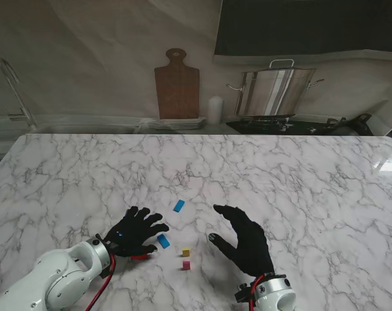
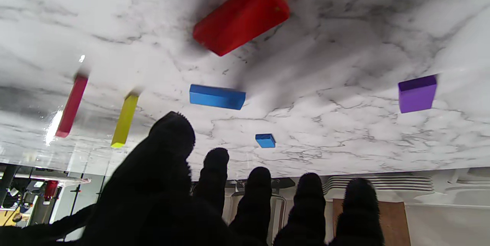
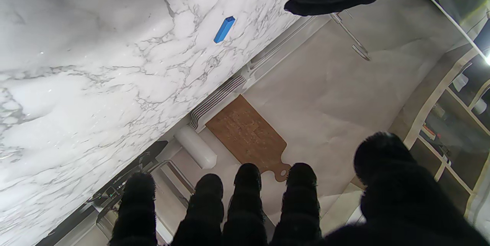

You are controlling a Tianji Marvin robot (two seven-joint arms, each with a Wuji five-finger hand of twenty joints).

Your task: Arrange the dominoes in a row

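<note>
marble table [image 1: 299, 181], wooden cutting board [image 1: 177, 87], steel pot [image 1: 273, 91]

From the stand, the left hand [image 1: 134, 232] covers most of the red domino [image 1: 139, 257], leaving only a sliver, and hides the purple domino [image 2: 417, 93] entirely. The yellow domino [image 1: 186, 252] and pink domino [image 1: 186, 265] are too small to read for tilt. The right wrist view cuts the purple one to a scrap at its edge.

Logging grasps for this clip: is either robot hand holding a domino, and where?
Nothing is held: left robot hand and right robot hand are open above the table.
</note>
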